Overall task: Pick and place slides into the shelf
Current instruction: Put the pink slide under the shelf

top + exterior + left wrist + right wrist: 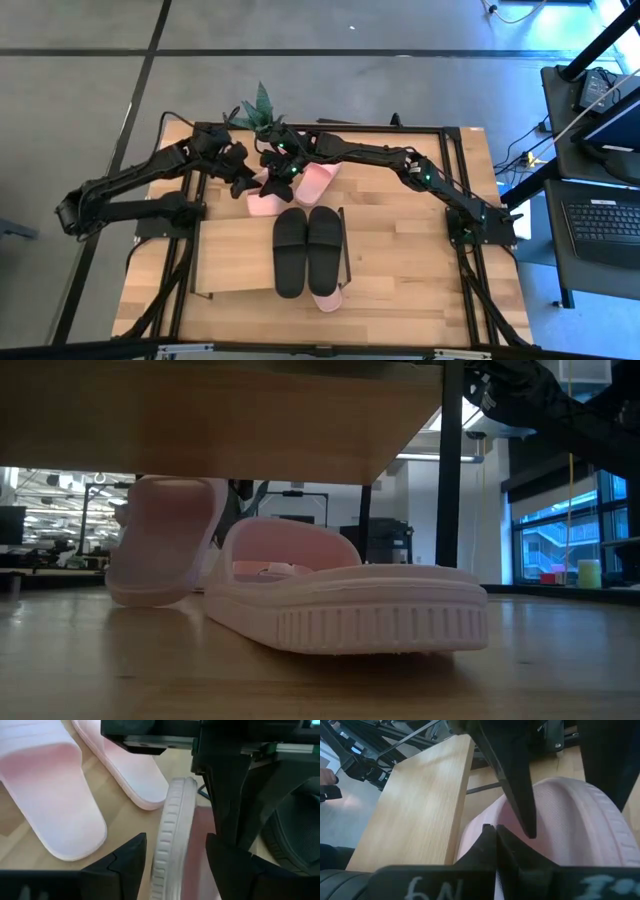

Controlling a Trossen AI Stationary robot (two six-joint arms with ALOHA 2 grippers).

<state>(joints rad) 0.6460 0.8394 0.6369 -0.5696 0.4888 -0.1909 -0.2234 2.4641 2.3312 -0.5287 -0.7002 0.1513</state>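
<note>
1. Slides are partly shelved: the matte black open-toe pair (308, 250) lies side by side on the flat light-wood top board of the low shelf (235, 255), which has a thin black metal end frame.
2. One pale pink slide (328, 300) shows only as a tip poking out from under the shelf's near edge, below the black pair; in the low view it sits on the plank surface (560, 660) under the board. Whether its partner is stowed there too cannot be told.
3. Other pale pink slides remain at the far side of the surface, just beyond the shelf: one (318, 182) lies flat, and another (264, 203) sits beneath the two arms.
4. In the left wrist view a pink slide (172, 840) stands on edge between the fingers of the left end effector (243, 184), which are spread wide around its ribbed sole; whether they press it yet is unclear.
5. Right end effector (283, 172) is closed, its tips together against pink mesh strap (570, 820).
6. Judged from this, roughly half the job is done; the far pink slides are left to move.
</note>
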